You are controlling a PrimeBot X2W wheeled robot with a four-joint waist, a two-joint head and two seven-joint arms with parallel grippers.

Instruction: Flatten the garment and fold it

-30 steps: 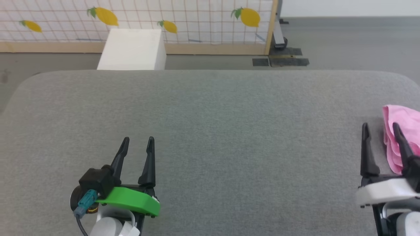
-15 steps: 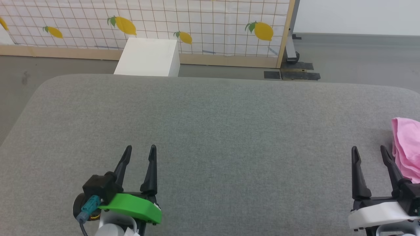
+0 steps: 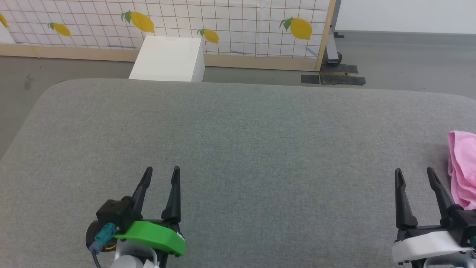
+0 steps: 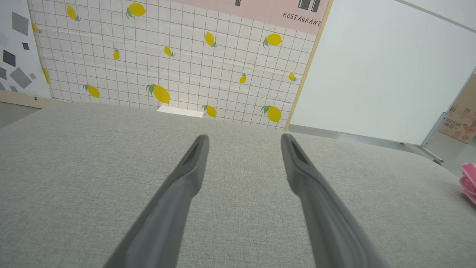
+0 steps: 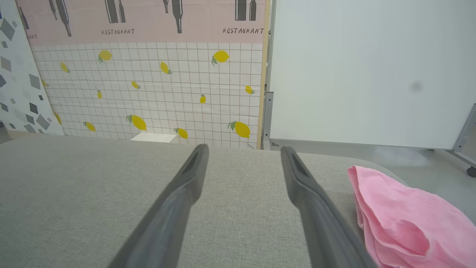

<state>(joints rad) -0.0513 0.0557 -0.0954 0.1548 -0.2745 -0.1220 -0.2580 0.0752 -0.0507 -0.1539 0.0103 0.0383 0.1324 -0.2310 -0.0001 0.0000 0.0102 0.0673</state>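
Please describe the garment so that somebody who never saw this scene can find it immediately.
Start at the wide grey padded surface in front of the robot and follow it to its right edge. There, just right of the open right pincer, lies the garment in a bunched heap. Its pink, soft cloth stands out against grey fabric and dark fingers.

Black-fingered left gripper (image 3: pixel 162 168) wears a green cover (image 3: pixel 152 235) and teal plug (image 3: pixel 101 234); right gripper (image 3: pixel 414 170) a white cover (image 3: pixel 427 247)

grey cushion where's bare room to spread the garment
Bare: the grey cushion's wide middle, between the left jaws and right jaws, up to the far edge near the white box. Crowded: the right edge, where the garment lies bunched.
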